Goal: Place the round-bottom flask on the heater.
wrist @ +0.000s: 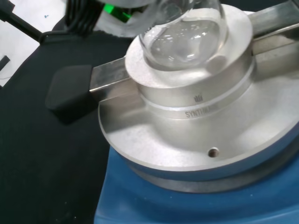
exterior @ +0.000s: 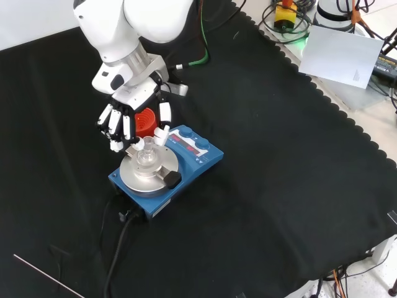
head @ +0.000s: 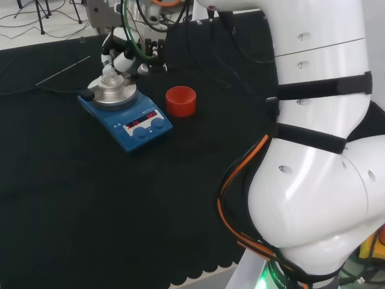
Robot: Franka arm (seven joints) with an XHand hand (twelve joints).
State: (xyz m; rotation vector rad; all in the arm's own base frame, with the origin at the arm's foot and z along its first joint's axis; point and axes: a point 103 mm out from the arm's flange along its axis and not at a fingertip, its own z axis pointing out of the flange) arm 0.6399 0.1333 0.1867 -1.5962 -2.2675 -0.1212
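A clear round-bottom flask (wrist: 182, 37) rests with its bulb in the hollow of the silver metal block (wrist: 196, 107) on top of the blue heater (exterior: 198, 155). In the front view the flask (exterior: 147, 151) stands upright on the block. The black and white hand (exterior: 127, 121) hangs just above and behind it. Its fingers (exterior: 115, 130) point down, fairly straight, on one side of the neck and the thumb (exterior: 164, 118) on the other, with small gaps to the glass. In the head view the hand (head: 123, 60) is over the flask (head: 109, 75) and heater (head: 129, 123).
A red ribbed ring stand (head: 181, 100) sits on the cloth to the right of the heater in the head view, behind the hand (exterior: 144, 121) in the front view. A black knob (exterior: 172, 180) juts from the block. The heater's cable (exterior: 118, 248) and a thin rod (exterior: 43, 276) lie on the cloth.
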